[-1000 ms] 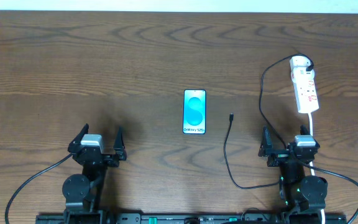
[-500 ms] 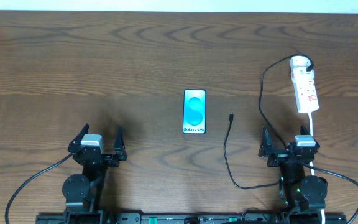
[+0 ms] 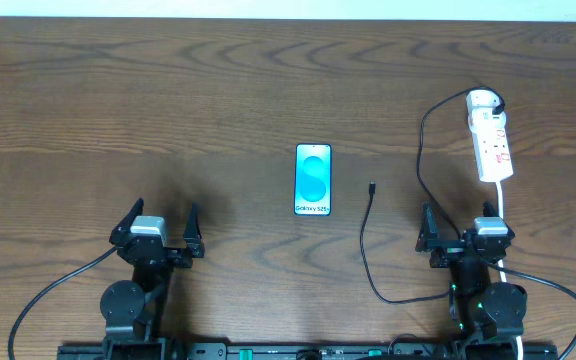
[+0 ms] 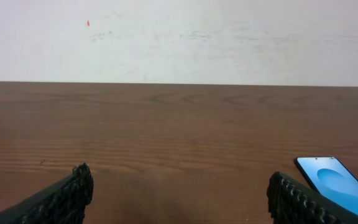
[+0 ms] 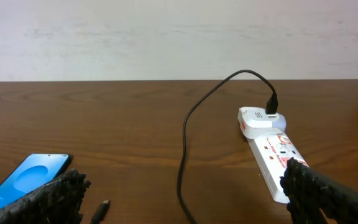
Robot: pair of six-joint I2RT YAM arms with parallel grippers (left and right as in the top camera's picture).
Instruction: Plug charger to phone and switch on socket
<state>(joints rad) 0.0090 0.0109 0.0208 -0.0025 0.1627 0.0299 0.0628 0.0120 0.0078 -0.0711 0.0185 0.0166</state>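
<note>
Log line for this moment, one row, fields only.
phone: flat, screen lit | charger: tip beside phone, unplugged | socket: charger plug in far end | left gripper: open, empty | right gripper: open, empty

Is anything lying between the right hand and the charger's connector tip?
Nothing visible. Bare table separates the right hand from the charger tip, which lies just right of the phone, apart from it.

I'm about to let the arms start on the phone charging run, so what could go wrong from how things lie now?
The tiny black connector tip of the thin black charger cable lies flat on the wood, so the open right gripper may struggle to pinch it. The slim blue-lit phone lies loose and could slide when the tip is pushed in. Tugging the cable might drag the white power strip.
</note>
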